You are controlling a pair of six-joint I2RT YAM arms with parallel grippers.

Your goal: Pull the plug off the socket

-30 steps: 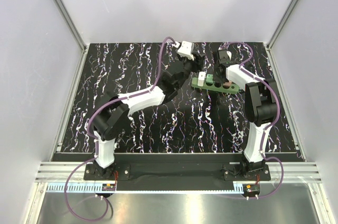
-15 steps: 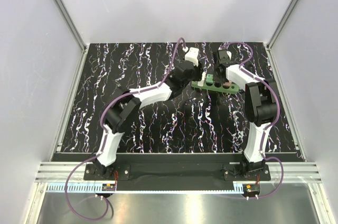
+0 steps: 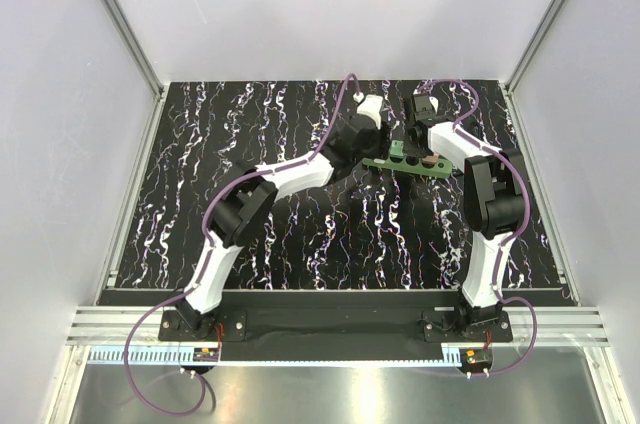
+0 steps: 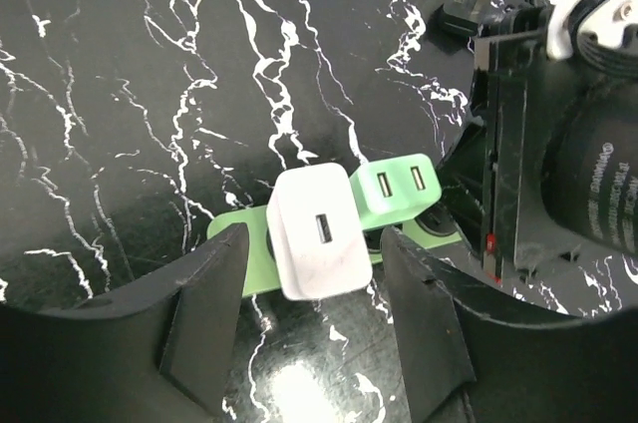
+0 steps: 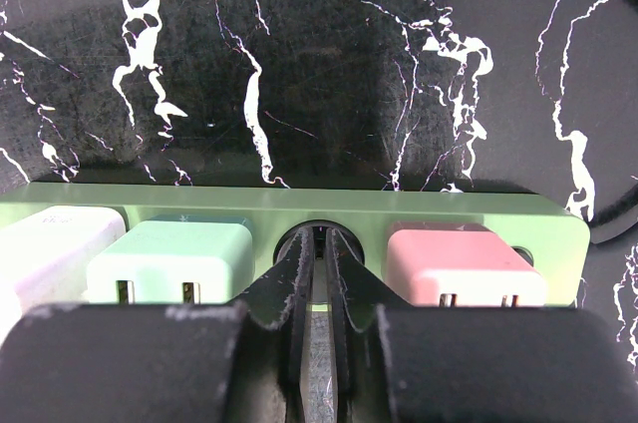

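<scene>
Your workspace is a black table [image 3: 250, 124] veined with white, walled in pale panels. From above, the socket [image 3: 428, 163] lies far back and right of centre. The left gripper [image 3: 372, 147] is at its left end and the right gripper [image 3: 414, 144] comes down on its middle. At this distance you cannot read either pair of jaws.

In your left wrist view the jaws stand open. A white plug [image 4: 317, 243] seated in the green strip sits between the fingers [image 4: 204, 323], apparently touching neither. A green plug [image 4: 396, 189] sits just beside it. What looks like a black pronged plug [image 4: 461, 12] lies loose on the table beyond.

In your right wrist view the fingers are closed together on nothing. Their tips press into the empty round hole between the green plug and a pink plug [image 5: 464, 263].
</scene>
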